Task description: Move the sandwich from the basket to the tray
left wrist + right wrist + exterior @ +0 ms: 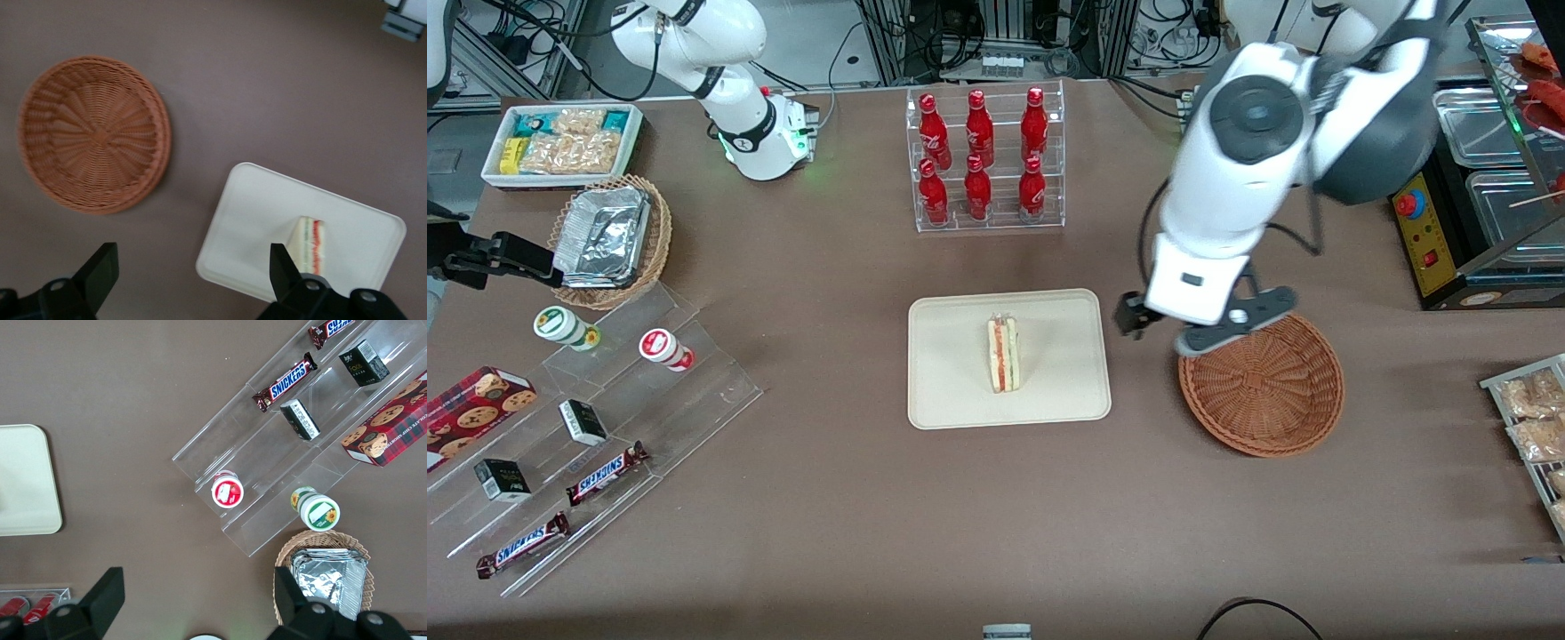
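We find the gripper (1138,322) raised above the table (836,498), between the tray (951,391) and the basket (1280,400), nearer the basket's rim. Its fingers (100,270) stand wide apart with nothing between them. The basket holds nothing. The sandwich (1002,353) stands on edge near the tray's middle, filling stripe up, well inside the rim and apart from the gripper. We judge the placement done; what remains is clearing the arm away. The risks from here are few. A low sideways sweep toward the tray could clip the sandwich and topple it, since it stands on a narrow edge. A drop toward the basket could nudge the light wicker across the table. A retreat straight upward avoids both.
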`<state>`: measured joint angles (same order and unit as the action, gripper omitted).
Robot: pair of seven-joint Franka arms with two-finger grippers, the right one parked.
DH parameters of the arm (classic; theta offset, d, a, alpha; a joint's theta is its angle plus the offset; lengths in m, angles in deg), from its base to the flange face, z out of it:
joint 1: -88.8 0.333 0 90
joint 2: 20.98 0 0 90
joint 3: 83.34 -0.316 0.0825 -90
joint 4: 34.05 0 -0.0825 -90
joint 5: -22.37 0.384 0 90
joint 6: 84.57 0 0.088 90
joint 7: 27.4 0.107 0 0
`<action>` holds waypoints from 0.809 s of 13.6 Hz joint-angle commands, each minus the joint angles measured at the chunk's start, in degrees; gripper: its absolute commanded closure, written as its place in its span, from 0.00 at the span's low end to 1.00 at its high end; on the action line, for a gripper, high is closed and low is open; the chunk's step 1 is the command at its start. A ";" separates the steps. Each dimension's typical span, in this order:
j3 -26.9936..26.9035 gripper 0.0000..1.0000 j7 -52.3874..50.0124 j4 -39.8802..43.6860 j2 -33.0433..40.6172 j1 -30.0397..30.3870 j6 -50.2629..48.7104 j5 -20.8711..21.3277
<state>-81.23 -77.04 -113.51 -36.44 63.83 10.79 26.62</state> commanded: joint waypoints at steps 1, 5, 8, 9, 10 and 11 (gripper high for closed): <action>0.79 0.00 6.73 -2.28 4.11 5.00 -2.45 0.59; 0.70 0.00 18.15 -4.11 7.62 11.25 -5.09 0.15; 0.70 0.00 26.77 -8.24 11.57 15.56 -5.27 0.15; 0.70 0.00 30.19 -8.86 12.72 17.74 -5.44 -0.03; 0.70 0.00 33.70 -9.48 13.86 19.33 -6.14 -0.20; 0.70 0.00 36.52 -10.18 14.91 20.39 -6.93 -0.29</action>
<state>-81.32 -45.53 -120.15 -25.64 81.69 4.88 26.65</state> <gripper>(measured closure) 0.000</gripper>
